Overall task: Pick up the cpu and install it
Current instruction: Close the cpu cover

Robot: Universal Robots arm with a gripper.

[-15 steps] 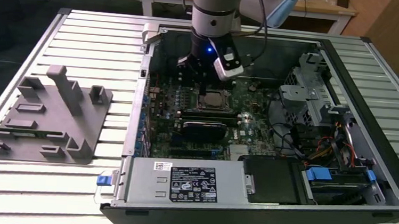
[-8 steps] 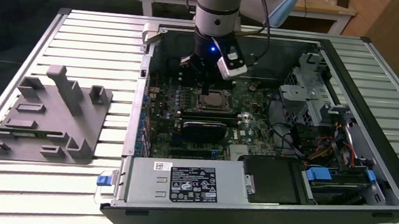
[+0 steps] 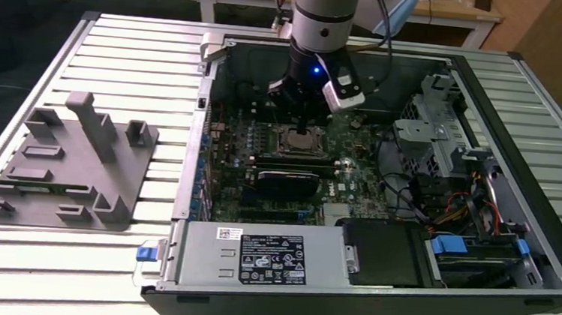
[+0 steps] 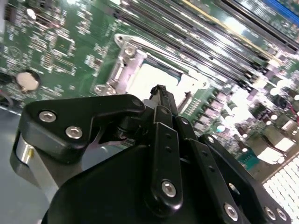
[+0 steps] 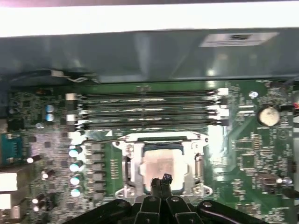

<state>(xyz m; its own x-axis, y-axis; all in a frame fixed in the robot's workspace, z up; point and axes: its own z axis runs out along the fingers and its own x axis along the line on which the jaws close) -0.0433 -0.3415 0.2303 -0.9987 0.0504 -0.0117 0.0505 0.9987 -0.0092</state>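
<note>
On the slatted surface (image 3: 129, 48) an open PC case (image 3: 349, 313) is lying w/ its motherboard (image 3: 359, 186) facing up. Over the socket (image 5: 131, 158) the tool (image 5: 161, 179) is hanging, fingers pinched narrow, gripping nothing visible. Right under its tips the cpu (image 5: 156, 163) is sitting flat in that socket. Prob. light, stiff, slick on top, fragile underneath, so I'm judging opposite edges the safest hold, kept level.

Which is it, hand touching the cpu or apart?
Cannot tell. In the first wrist view the hand overlaps the cpu; neither contact nor gap shows.
</note>
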